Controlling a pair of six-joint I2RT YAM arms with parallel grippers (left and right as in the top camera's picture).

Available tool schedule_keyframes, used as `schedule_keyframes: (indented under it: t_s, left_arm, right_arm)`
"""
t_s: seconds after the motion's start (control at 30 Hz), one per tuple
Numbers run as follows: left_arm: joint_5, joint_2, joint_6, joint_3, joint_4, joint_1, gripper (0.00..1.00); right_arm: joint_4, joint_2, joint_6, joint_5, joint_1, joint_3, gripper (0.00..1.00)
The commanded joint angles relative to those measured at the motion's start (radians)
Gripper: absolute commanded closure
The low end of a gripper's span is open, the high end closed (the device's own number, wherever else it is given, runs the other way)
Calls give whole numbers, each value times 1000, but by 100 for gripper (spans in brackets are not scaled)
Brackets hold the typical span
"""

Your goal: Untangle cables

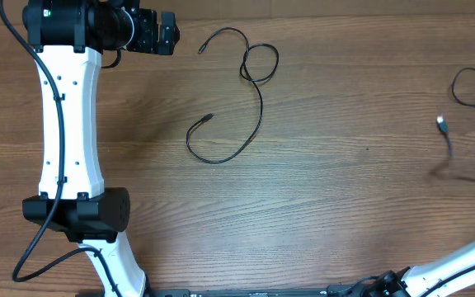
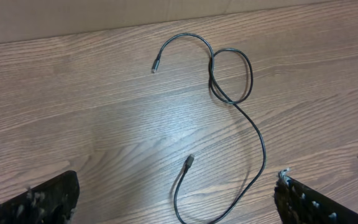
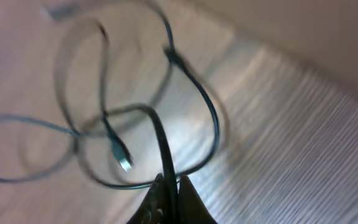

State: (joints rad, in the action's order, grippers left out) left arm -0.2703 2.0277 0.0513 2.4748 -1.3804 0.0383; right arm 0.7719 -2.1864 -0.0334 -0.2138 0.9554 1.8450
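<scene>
On the light brown wood-grain table, a thin black flexible cord with one loop lies on its own. It is at about 4 o'clock from the left gripper, which sits near the 11 o'clock corner of the overhead view. The left wrist camera shows this gripper with its fingers spread wide and holding nothing. The cord lies straight ahead at 12 o'clock, between the lines of the two fingers. Its long axis runs roughly from 1 o'clock, where the strand crosses itself to form the loop, to 7 o'clock, where it curls back to a small plug end just ahead of the fingers. The left arm is plainly the nearer one to this cord, and that crossing is probably what any pull would have to open. Well apart, at the 3 o'clock edge of the table, is a tangle of thin black cords with a silver-tipped plug at its 7 o'clock side. The right gripper is not visible from overhead. Its own blurred camera shows the fingers pinched together on one strand of that tangle, which rises towards 12 o'clock into overlapping loops, with the plug hanging at 10 o'clock from the fingers.
</scene>
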Motion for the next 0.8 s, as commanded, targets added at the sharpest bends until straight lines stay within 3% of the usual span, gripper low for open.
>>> schedule_keyframes:
  t_s: [0.0, 0.17, 0.23, 0.3, 0.7, 0.77]
  left_arm:
    - [-17, 13, -14, 7, 4, -5, 0]
    - [-19, 13, -13, 7, -1, -5, 0]
    - [-19, 13, -8, 7, -8, -5, 0]
    - [-19, 13, -5, 7, -9, -5, 0]
    - [-19, 13, -6, 7, -9, -5, 0]
    - [-19, 13, -6, 7, -9, -5, 0]
  right_arm:
    - [-58, 29, -74, -9, -3, -78, 96]
    - [-132, 29, -97, -8, -3, -159, 90]
    - [-142, 29, -97, -1, -3, -159, 96]
    - [-175, 30, -97, 24, 0, -159, 96]
    - [-253, 30, -85, 446, 74, -134, 96]
    - [-255, 30, -31, 476, 95, -134, 96]
